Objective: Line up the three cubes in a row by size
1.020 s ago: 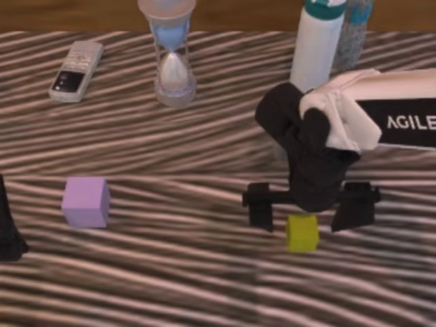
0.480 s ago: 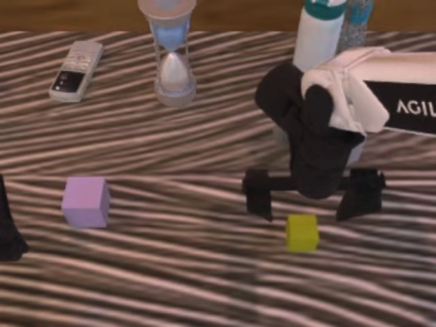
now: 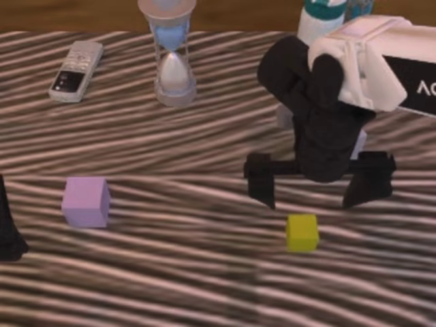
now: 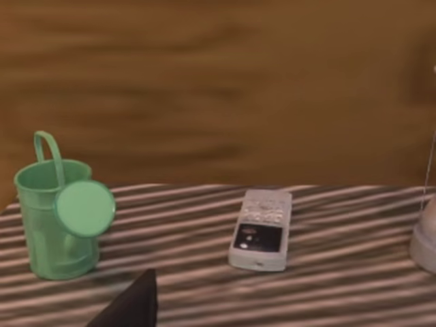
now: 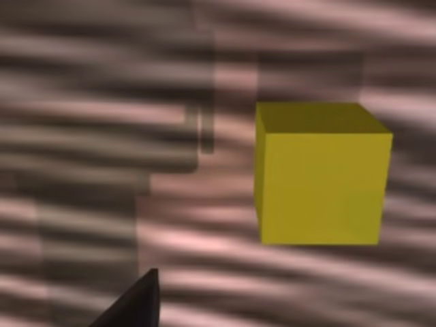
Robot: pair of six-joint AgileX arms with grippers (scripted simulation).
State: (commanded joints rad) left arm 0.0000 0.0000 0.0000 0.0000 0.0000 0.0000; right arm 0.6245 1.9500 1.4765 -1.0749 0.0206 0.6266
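The small yellow cube point(image 3: 302, 232) rests on the striped table, right of centre; it fills the right wrist view point(image 5: 320, 177). My right gripper point(image 3: 310, 199) hovers open just behind it, both fingers spread wide and holding nothing. One dark fingertip point(image 5: 139, 303) shows in the right wrist view. The medium lilac cube point(image 3: 86, 201) sits at the left. A pale lavender corner point(image 3: 359, 144) of the largest cube peeks out from under the right arm; most of it is hidden. My left gripper point(image 3: 8, 235) stays parked at the left edge, with one fingertip point(image 4: 133, 303) in the left wrist view.
A grey phone point(image 3: 75, 70) and an hourglass point(image 3: 174, 58) stand at the back left. A white bottle point(image 3: 320, 17) stands at the back right behind the right arm. The left wrist view also shows a green watering can point(image 4: 58, 211).
My right gripper has drawn back from the yellow cube toward the far side, still open. The yellow and lilac cubes have not moved.
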